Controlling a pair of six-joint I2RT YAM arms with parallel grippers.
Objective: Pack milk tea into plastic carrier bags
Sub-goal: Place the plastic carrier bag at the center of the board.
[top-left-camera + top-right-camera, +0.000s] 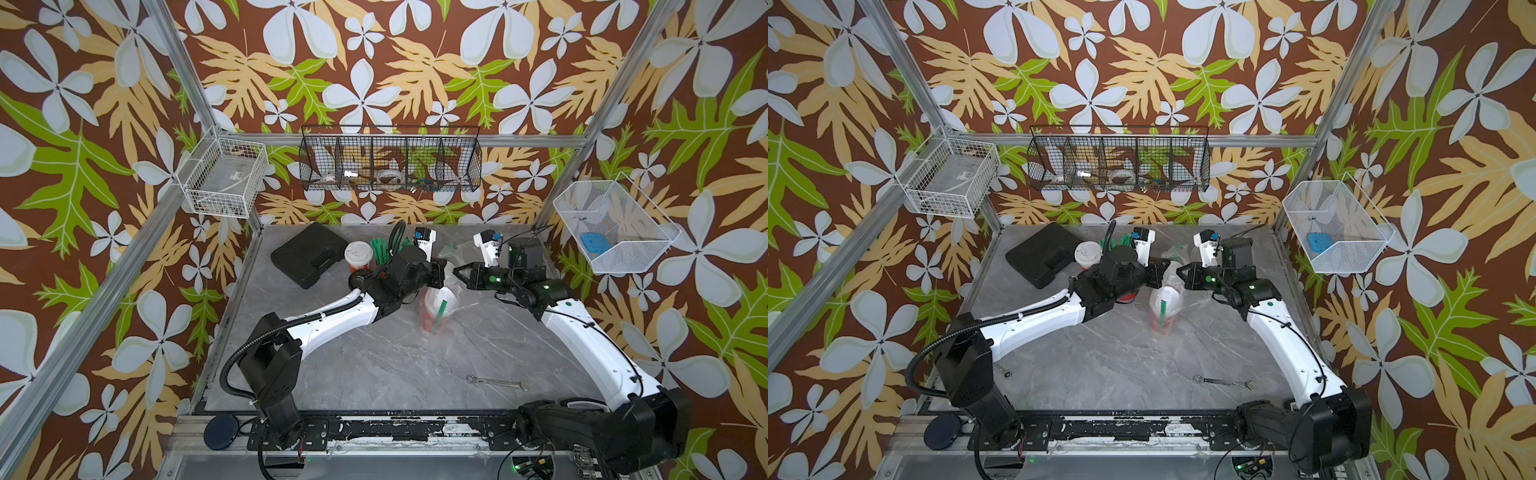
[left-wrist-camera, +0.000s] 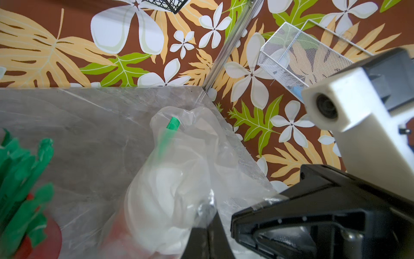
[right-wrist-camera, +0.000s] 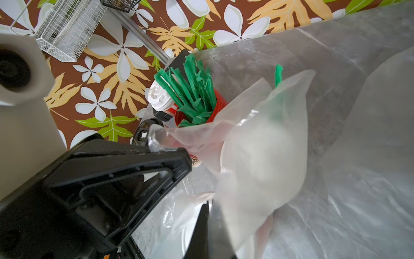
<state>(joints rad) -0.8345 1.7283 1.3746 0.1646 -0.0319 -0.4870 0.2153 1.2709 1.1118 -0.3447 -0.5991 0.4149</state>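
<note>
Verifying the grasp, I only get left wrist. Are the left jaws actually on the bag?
Observer: Yes. The right wrist view shows the left gripper with jaws shut on a fold of the clear plastic bag.
Operator: Any cup outside the bags?
Observer: A white-lidded red cup stands by the red pot of green straws.
Operator: Table in front clear?
Observer: No, a wrench lies on the table, on the right arm's side.
</note>
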